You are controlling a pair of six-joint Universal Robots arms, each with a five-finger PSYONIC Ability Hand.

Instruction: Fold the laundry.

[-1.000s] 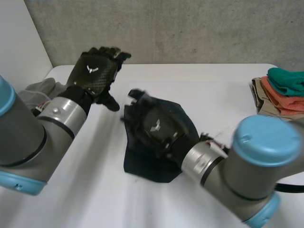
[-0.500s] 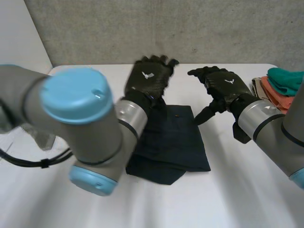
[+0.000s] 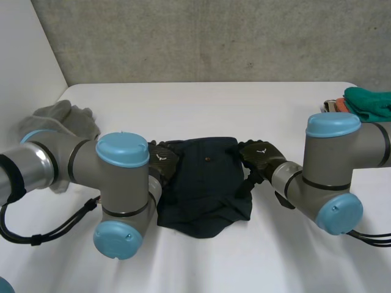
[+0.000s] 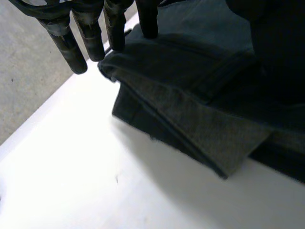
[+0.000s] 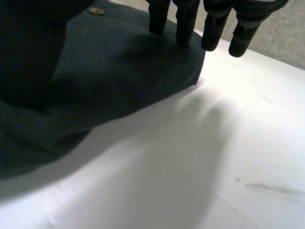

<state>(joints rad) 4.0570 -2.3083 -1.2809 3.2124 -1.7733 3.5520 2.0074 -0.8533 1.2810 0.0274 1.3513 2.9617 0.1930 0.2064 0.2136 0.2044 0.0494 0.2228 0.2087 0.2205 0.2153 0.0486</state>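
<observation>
While the white table (image 3: 201, 104) spreads widest, with room to fold on, the two arms take up only part of it. The left arm (image 3: 116, 177) and the right arm (image 3: 333, 165) bend in from opposite sides, so one hand reaches each side of the work.

Between them, in the middle of the table, lies the one dark blue garment (image 3: 204, 180). It is already doubled over in layers, with a rumpled near edge. It likely sits there because both hands can reach it equally.

At the right edge of the table sits one pile of folded clothes (image 3: 366, 104), a teal piece on an orange one. It is well away from the garment, probably as finished work. One grey cloth (image 3: 61, 119) lies bunched at the far left, perhaps waiting its turn.

The left hand (image 3: 162, 160) is at the garment's left edge. Its fingers (image 4: 66, 43) are straight and close together, with the tips at a corner of the layers, not curled round anything. The right hand (image 3: 261, 155) is at the right edge. Its fingers (image 5: 183, 26) are also straight, with two tips down on the cloth near a corner. Whether either thumb grips the cloth cannot be told. This placement suits squaring or pressing the fold.

One small button (image 3: 209, 161) shows on top of the garment.
</observation>
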